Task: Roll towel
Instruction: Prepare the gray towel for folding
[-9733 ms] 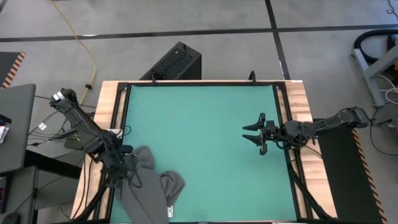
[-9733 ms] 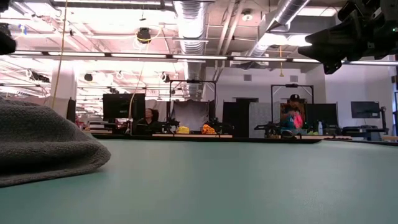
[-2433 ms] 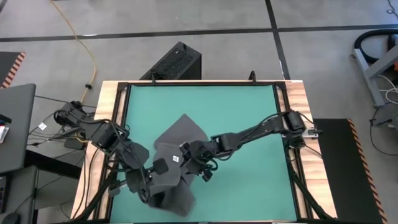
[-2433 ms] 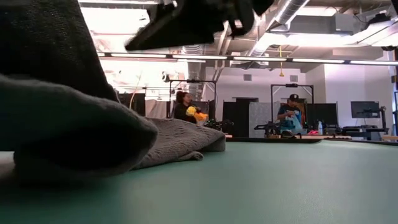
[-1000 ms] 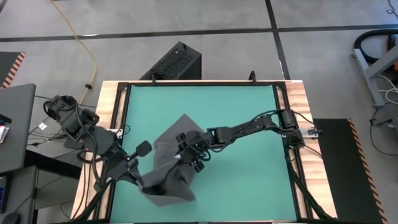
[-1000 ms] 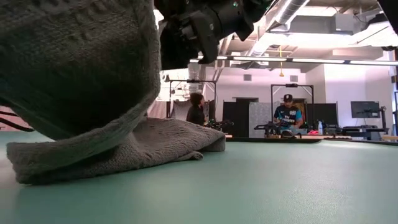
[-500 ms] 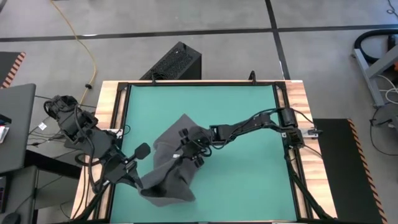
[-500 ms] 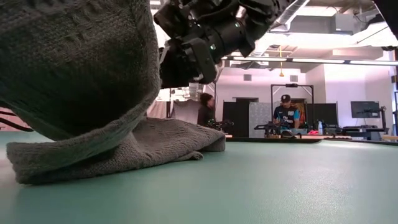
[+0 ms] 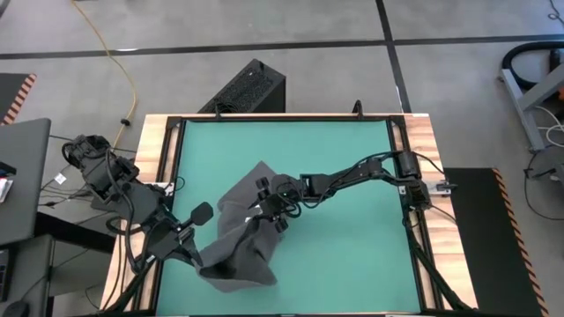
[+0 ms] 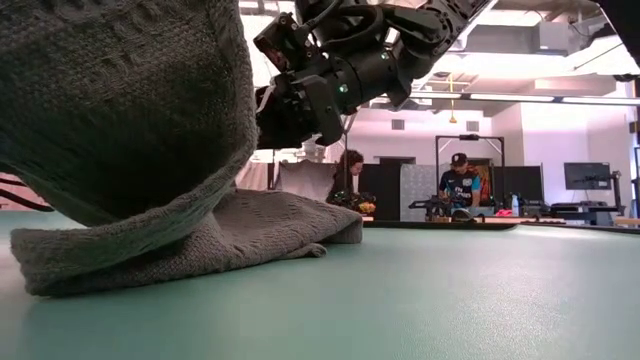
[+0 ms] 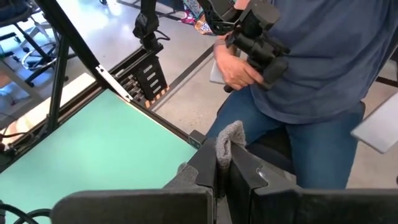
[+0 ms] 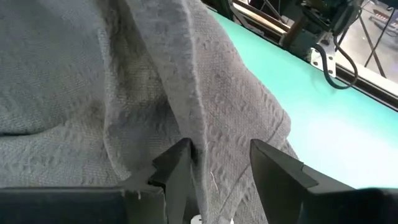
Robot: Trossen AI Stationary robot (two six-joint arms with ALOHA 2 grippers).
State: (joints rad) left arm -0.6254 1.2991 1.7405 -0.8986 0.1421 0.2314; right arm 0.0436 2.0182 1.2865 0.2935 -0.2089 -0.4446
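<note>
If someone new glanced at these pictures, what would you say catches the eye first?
Probably the towel, a rumpled dark grey heap on the front-left part of the green table. The left gripper pinches one edge of it shut near the table's front-left corner, while the right gripper stands open over a raised fold near the middle. In the left wrist view a person sits beside the table.

a robotics lab or industrial test hall. overhead run exposed silver ducts (image 10: 310, 45) and pipes with long strip lights (image 10: 500, 98). beyond the right tool (image 10: 300, 95), other workstations stand in rows with dark monitors (image 10: 587, 176), and two people (image 10: 461, 185) are at them. the green surface (image 9: 335, 158) sits in a wood-and-black frame on a bare concrete floor (image 9: 291, 22) marked with dark lines, a yellow cable (image 9: 123, 70) trailing across it. just past the left tool (image 11: 222, 171) a person (image 11: 311, 62) sits holding a controller.
</note>
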